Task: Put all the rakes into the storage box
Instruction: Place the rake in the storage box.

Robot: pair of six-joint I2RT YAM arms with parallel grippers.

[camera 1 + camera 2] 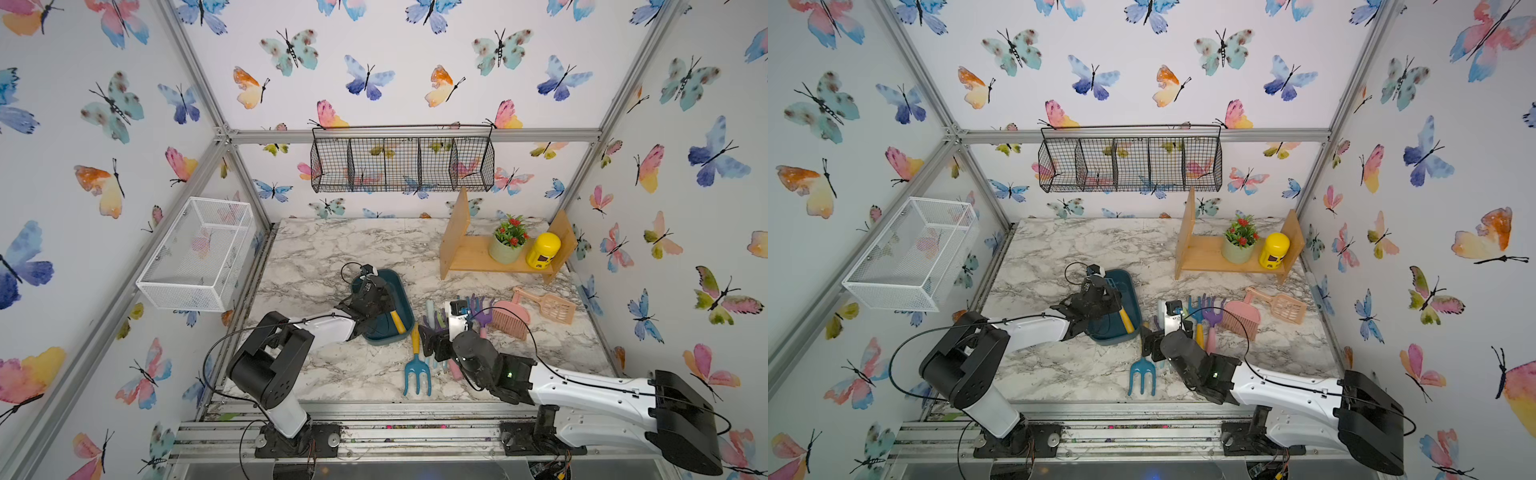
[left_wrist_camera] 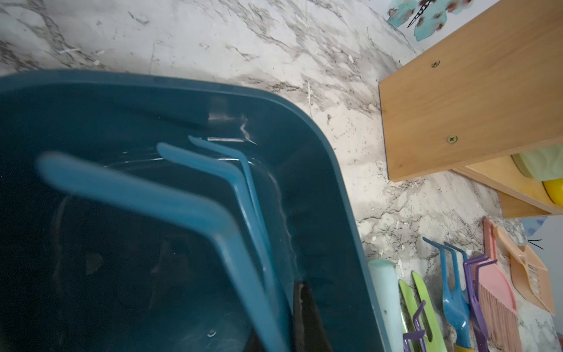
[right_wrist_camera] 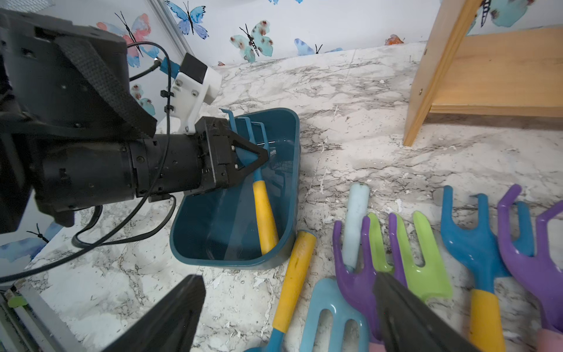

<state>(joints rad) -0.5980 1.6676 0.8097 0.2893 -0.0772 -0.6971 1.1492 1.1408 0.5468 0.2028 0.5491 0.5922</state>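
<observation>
While the left tool (image 3: 259, 155) is clamped on the blue rake (image 3: 265, 219) at its neck, the rake's yellow handle slants down inside the teal storage box (image 1: 384, 338), ending at the box's 5 o'clock corner in both top views. The right tool (image 3: 288, 275), jaws wide apart and empty, hangs over the garden forks (image 3: 423, 268) at the box's 3 o'clock.

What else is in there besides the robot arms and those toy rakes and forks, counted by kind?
Wire baskets: 2 (black basket, white basket)
Storage box: 1
Wooden shelf: 1
Potted plant: 1
Yellow canister: 1
Pink brush: 1
Peach scoop: 1
Total: 8
</observation>
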